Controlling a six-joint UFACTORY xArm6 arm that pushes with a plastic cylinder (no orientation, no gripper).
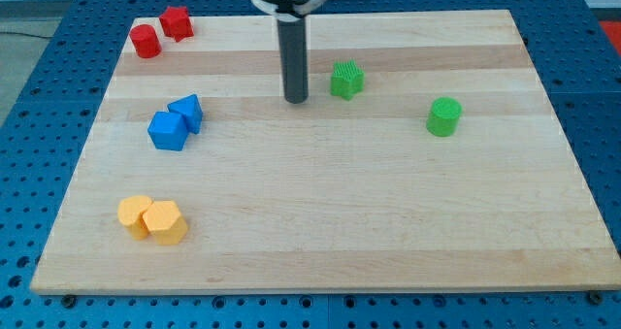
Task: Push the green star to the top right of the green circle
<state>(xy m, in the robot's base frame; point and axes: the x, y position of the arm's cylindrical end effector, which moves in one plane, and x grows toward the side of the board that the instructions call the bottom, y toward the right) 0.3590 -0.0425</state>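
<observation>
- My end effector is a dark rod with no jaws, so it can't open, shut or clamp on anything. It can only push. My tip rests on the bench, and it touches no block.
- The green star sits just beside my tip, at about 2 o'clock from it, with a small gap between them.
- The green circle is well apart from the star, at about 4 o'clock from it. The star needs to end up at about 1 o'clock from the circle.
- I think the star is small, light and hard, like a plastic toy. It should slide easily on the smooth wood.
- I can't pick it up. I think the best spot to push is the middle of its 9 o'clock side. Its bumpy points could make it spin if I push off-centre.
- The red blocks, the blue blocks and the yellow blocks are far away, on the 9 o'clock half of the bench.
- The mount above the rod is cut off at the 12 o'clock edge, so the rest of the arm is hidden.
- The exact shapes of the red, blue and yellow blocks are hard to tell. Each pair sits touching or nearly touching.
</observation>
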